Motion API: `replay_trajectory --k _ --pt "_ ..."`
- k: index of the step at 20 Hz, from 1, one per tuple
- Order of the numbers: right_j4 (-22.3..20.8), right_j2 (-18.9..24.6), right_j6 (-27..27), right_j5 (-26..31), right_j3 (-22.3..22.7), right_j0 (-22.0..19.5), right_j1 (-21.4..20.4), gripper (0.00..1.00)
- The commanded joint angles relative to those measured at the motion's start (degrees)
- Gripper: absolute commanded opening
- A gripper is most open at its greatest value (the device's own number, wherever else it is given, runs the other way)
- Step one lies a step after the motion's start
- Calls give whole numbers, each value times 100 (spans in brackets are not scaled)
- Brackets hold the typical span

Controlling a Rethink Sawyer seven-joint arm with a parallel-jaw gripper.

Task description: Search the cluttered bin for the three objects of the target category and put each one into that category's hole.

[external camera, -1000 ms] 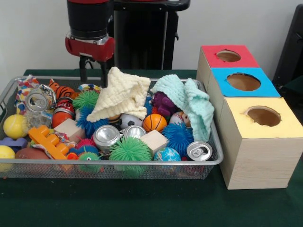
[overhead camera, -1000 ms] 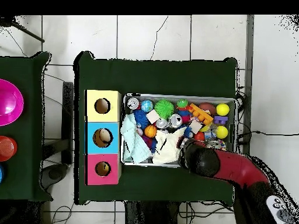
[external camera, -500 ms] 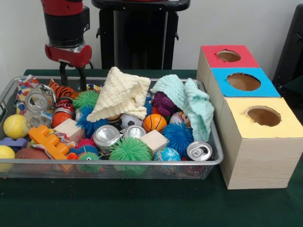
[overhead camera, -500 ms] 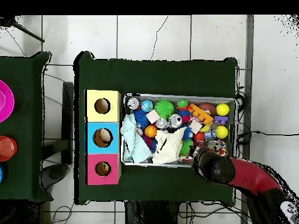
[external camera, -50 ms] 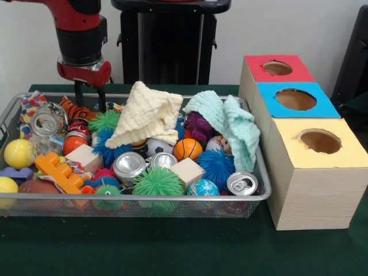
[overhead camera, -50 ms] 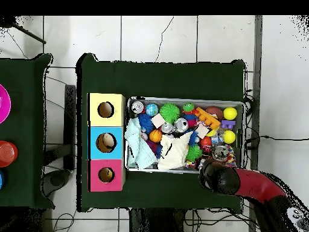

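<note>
My gripper [external camera, -50 ms: 89, 96] hangs open and holds nothing. It is over the back left corner of the wire bin [external camera, -50 ms: 144, 198], just above an orange striped toy [external camera, -50 ms: 76, 109] and near a silver can [external camera, -50 ms: 47, 122]. Other cans lie at the middle [external camera, -50 ms: 129, 167] and the front right [external camera, -50 ms: 241, 183]. A cream cloth [external camera, -50 ms: 146, 115] and a mint cloth [external camera, -50 ms: 227, 123] cover part of the pile. Small balls, spiky balls and wooden blocks [external camera, -50 ms: 187, 171] fill the rest. In the overhead view the arm [overhead camera, -50 ms: 220, 176] hides the gripper at the bin's edge.
Three boxes with round holes stand beside the bin: red [external camera, -50 ms: 277, 68], blue [external camera, -50 ms: 295, 99] and yellow [external camera, -50 ms: 319, 141]. Seen from overhead, they line up left of the bin [overhead camera, -50 ms: 184, 99]. An orange toy brick [external camera, -50 ms: 57, 171] and yellow balls lie at the bin's left end.
The arm swung from behind the cream cloth to the bin's back left corner, then dipped slightly. The bin's contents have not moved.
</note>
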Motion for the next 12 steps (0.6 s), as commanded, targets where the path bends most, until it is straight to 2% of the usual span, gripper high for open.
replay_trajectory --k 1,7,12 --pt "-504 190 -214 -381 -259 124 312 100" --pt "-587 116 -149 -281 -535 63 584 100" --pt "-534 411 -603 -10 -834 -302 840 100"
